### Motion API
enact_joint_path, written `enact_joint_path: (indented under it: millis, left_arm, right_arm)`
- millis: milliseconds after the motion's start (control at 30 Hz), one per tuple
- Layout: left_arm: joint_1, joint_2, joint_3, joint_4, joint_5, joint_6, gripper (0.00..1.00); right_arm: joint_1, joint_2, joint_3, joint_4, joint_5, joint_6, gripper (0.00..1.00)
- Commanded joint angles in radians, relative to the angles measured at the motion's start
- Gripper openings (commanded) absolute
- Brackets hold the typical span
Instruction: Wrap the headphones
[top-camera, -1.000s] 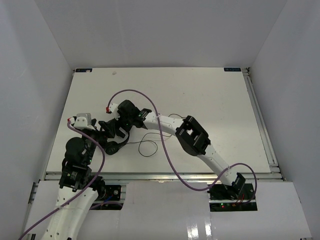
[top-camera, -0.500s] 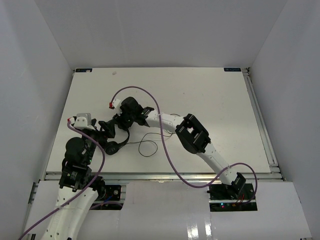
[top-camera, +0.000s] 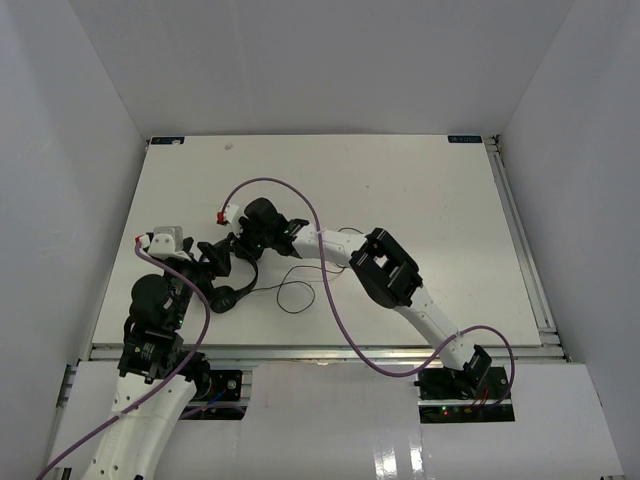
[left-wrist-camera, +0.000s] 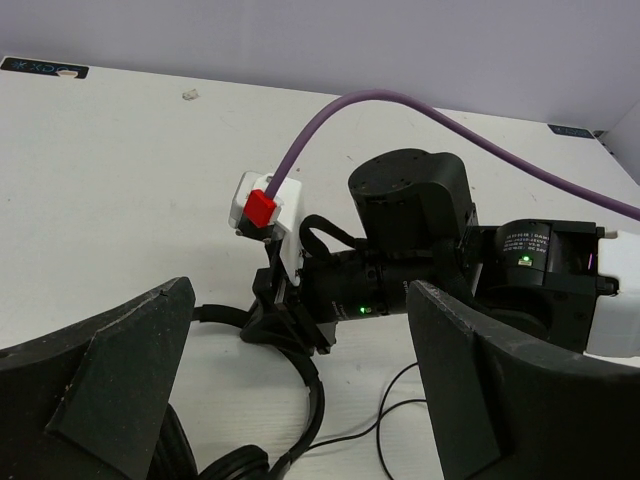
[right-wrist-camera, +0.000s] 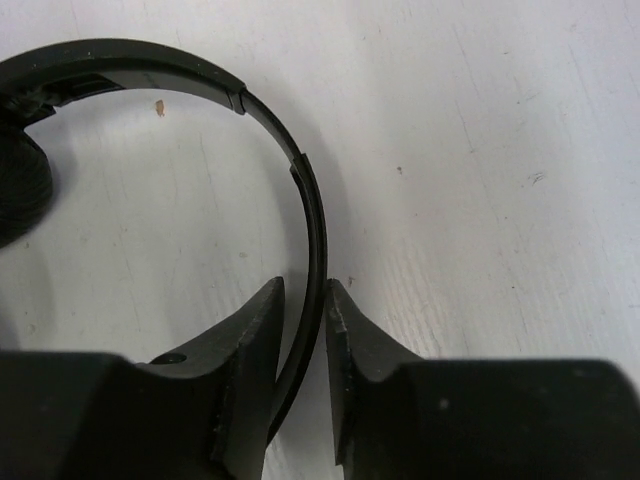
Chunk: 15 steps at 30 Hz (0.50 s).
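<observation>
Right gripper (right-wrist-camera: 305, 290): black two-finger jaws set narrow, astride the thin curved black headband (right-wrist-camera: 312, 200). The band lies against one finger and a sliver of white tabletop (right-wrist-camera: 450, 150) shows at the other, so a firm pinch cannot be told.
Black over-ear headphones (top-camera: 224, 297): lying flat on the tabletop, left of centre, between the two grippers.
Round padded black ear cup (right-wrist-camera: 18, 190): at the headband's far end.
Thin black cord (top-camera: 296, 292): loose loops on the tabletop, just right of the headphones.
Left gripper (left-wrist-camera: 300, 290): black fingers spread wide, empty, facing the right gripper.
Thick purple cable (left-wrist-camera: 400, 100): arches up from a red plug (left-wrist-camera: 260, 208) on the right arm's wrist.
</observation>
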<state>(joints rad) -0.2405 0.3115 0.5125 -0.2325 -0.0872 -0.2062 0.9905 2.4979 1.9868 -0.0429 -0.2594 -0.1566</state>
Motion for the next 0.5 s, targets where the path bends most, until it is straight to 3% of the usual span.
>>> enact_joint_path:
  millis: [0,200,467]
  left_arm:
    - [0.0,-0.002,0.023,0.01,0.018,0.01,0.98]
    - [0.0,-0.001,0.02,0.01,0.027,0.01,0.98]
    - [0.0,0.017,0.015,0.022,0.103,0.008,0.98]
  right_arm:
    - [0.022,0.001,-0.098,-0.142,0.022,-0.043,0.22]
    - [0.022,-0.034,-0.143,-0.141,0.058,-0.064,0.08]
    - [-0.064,-0.213,-0.234,-0.129,0.154,-0.002,0.08]
